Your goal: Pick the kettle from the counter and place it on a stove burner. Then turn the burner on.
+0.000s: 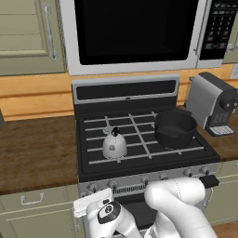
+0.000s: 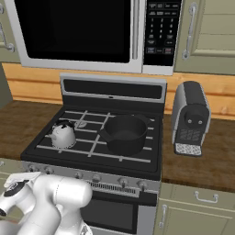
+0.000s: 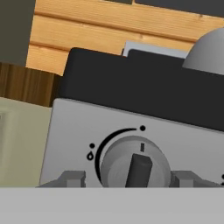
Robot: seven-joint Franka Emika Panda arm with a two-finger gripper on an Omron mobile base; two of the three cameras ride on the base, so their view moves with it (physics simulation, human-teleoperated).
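The kettle point(image 1: 114, 145) already sits on the front left stove burner point(image 1: 122, 158) of the cooktop, off the counter point(image 1: 35, 151), so the carrying part looks done; what is left is switching the burner on. In the hand view the gripper point(image 3: 129, 179) faces the stove's front panel, its fingers point(image 3: 72, 178) parted on either side of a round knob point(image 3: 133, 164) and not visibly touching it, with the kettle's dome up and to the right of them. The knob's bar stands nearly upright, so the burner is probably not yet lit.
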